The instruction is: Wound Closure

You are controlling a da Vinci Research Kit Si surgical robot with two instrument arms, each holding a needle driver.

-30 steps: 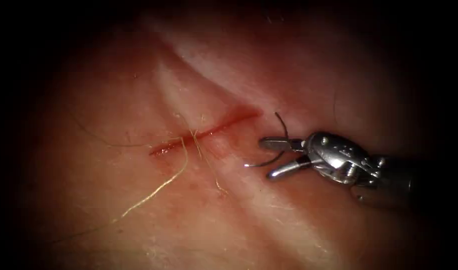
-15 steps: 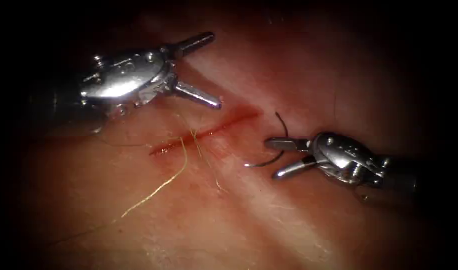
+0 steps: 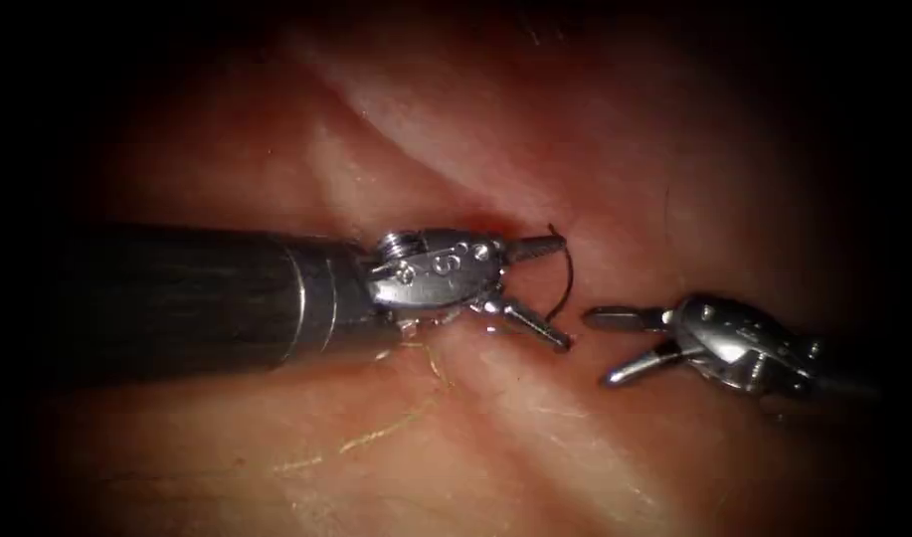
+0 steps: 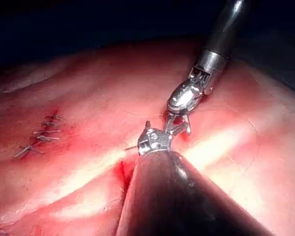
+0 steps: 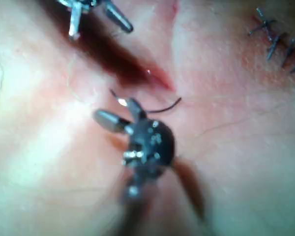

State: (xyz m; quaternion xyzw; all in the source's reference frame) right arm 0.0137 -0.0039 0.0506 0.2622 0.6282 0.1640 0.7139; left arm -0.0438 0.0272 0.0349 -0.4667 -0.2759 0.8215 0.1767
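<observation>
- My left tool (image 3: 550, 290) lies across the cut (image 4: 123, 172), jaws spread around the needle (image 3: 567, 278), not gripping it.
- My right tool (image 3: 610, 348), right of the cut, gapes, holding nothing.

cut (image 3: 480, 221): mostly covered by the left arm's shaft (image 3: 197, 298) in the endoscope view; one short red stretch shows above the tool.
thread (image 3: 361, 440): its run toward the cut is lost beneath the same shaft.
needle (image 3: 565, 273): whether it touches the left tool (image 3: 560, 290) or enters the tissue (image 3: 595, 149) cannot be told.
right tool (image 3: 607, 348): shaft fades into the dark border.
</observation>
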